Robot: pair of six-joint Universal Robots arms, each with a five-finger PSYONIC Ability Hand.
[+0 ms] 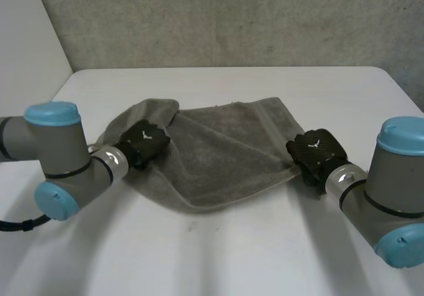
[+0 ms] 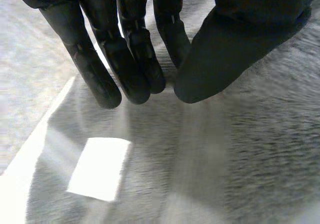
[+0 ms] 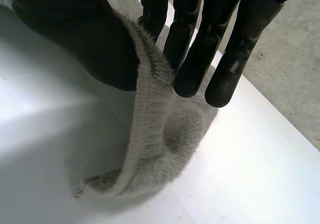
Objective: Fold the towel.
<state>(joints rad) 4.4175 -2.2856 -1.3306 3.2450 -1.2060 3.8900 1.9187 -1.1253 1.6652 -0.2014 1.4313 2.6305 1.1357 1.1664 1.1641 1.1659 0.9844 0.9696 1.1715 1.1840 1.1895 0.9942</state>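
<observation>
Towel axis: the towel point(image 1: 225, 157) has its long axis running side to side across the table point(image 1: 218, 256), from my left hand point(image 1: 144, 142) to my right hand point(image 1: 317, 151).
Towel position: it lies in the middle of the table, between my two arms, clear of every table edge.
Towel outline: the far edge is nearly straight. The near edge bows toward me in a shallow curve. The left end is bunched and folded over onto itself.
Left hand, placement: it sits over the folded left end of the towel, with cloth spreading out under the palm.
Left hand, state: my fingers point(image 2: 125, 63) are straight and close together. The thumb point(image 2: 225, 48) is brought in against their tips.
Right hand, placement: it is at the right end of the towel, on the near corner, beside the table surface.
Right hand, state: it is grasping the towel. In the right wrist view the hemmed edge passes between thumb and fingers, and the rest of the corner hangs below the fingertips and curls onto the table.
Material: grey terry cloth with a soft, fuzzy pile. A flat woven band runs along the edge.
Table: white, smooth and matt, with a rounded far corner.
Background: a rough grey wall point(image 1: 232, 18) stands behind the table.
</observation>
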